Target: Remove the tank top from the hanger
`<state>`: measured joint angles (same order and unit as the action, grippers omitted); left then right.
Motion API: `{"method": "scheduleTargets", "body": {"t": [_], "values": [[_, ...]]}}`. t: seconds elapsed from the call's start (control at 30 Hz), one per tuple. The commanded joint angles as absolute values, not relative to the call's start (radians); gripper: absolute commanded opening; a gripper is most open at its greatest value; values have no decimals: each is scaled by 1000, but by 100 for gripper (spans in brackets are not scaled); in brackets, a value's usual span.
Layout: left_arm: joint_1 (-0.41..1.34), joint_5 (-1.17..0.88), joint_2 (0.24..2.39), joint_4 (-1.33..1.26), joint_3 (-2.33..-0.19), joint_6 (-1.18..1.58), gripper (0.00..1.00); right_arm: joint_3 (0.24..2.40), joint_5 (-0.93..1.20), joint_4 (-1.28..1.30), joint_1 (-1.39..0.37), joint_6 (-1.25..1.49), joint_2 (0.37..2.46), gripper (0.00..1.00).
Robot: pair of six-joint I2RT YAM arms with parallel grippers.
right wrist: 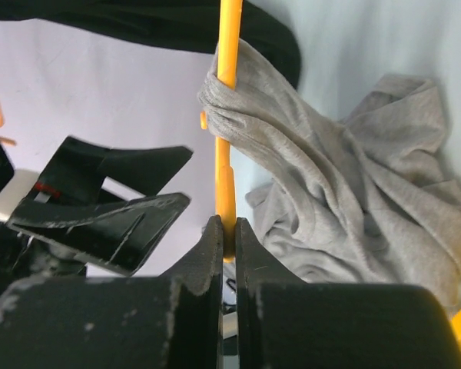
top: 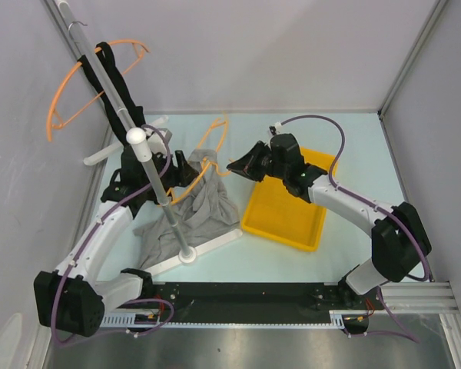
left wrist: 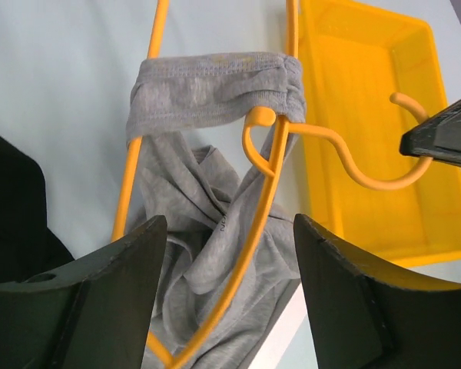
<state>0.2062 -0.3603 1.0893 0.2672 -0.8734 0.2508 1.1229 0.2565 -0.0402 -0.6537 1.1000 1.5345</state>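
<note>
Right gripper (right wrist: 225, 231) is clamped on the orange hanger (right wrist: 229, 46) wire. Left gripper (left wrist: 230, 254) has its jaws apart and empty, facing the gray tank top (left wrist: 207, 254), which is mostly heaped on the table (top: 292, 131) with one strap (left wrist: 215, 91) looped round the hanger. Best move: left pinches the strap only, not the wire, and slides it off the end while right holds steady.

The left arm (top: 100, 238) reached from its base along the table's left edge, its wrist angled toward the middle. The left gripper (left wrist: 230, 231) stood with jaws wide apart, gripping nothing. The right arm (top: 353, 204) stretched from the near right corner toward the table's middle. The right gripper (right wrist: 227, 227) was pinched tight on the orange hanger (right wrist: 230, 38) wire.
</note>
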Motion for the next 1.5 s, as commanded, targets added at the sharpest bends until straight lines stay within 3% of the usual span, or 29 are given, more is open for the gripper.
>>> {"method": "scheduleTargets", "body": {"t": [0.0,0.43,0.53,0.63,0.67,0.73,0.77,0.8,0.87,0.97,1.07,1.27,1.47], "values": [[221,-434,1114,270,-940,81,72,1160,325,-83,-634,1147,1457,0],[314,-485,1115,267,-933,28,68,1143,376,-136,-632,1223,1408,0],[316,-454,1111,264,-931,46,55,1129,376,-144,-638,1232,1394,0],[316,-434,1108,262,-928,63,29,1118,383,-159,-644,1236,1387,0],[318,-437,1106,261,-927,70,14,1118,390,-160,-647,1230,1388,0],[316,-430,1098,265,-922,101,0,1127,394,-164,-652,1191,1393,4],[316,-426,1092,261,-917,115,0,1135,394,-155,-653,1168,1396,10],[316,-417,1085,255,-905,133,0,1146,394,-141,-653,1137,1400,22],[313,-397,1060,252,-890,187,0,1160,394,-129,-650,1057,1401,34],[298,-425,1023,244,-861,256,0,1175,342,-78,-646,906,1373,62],[255,-490,996,250,-839,333,0,1166,264,-18,-644,737,1335,72],[154,-656,957,261,-824,448,0,936,141,-312,-664,548,1241,73],[110,-796,920,244,-830,532,0,887,271,-526,-736,362,1344,74]]}}
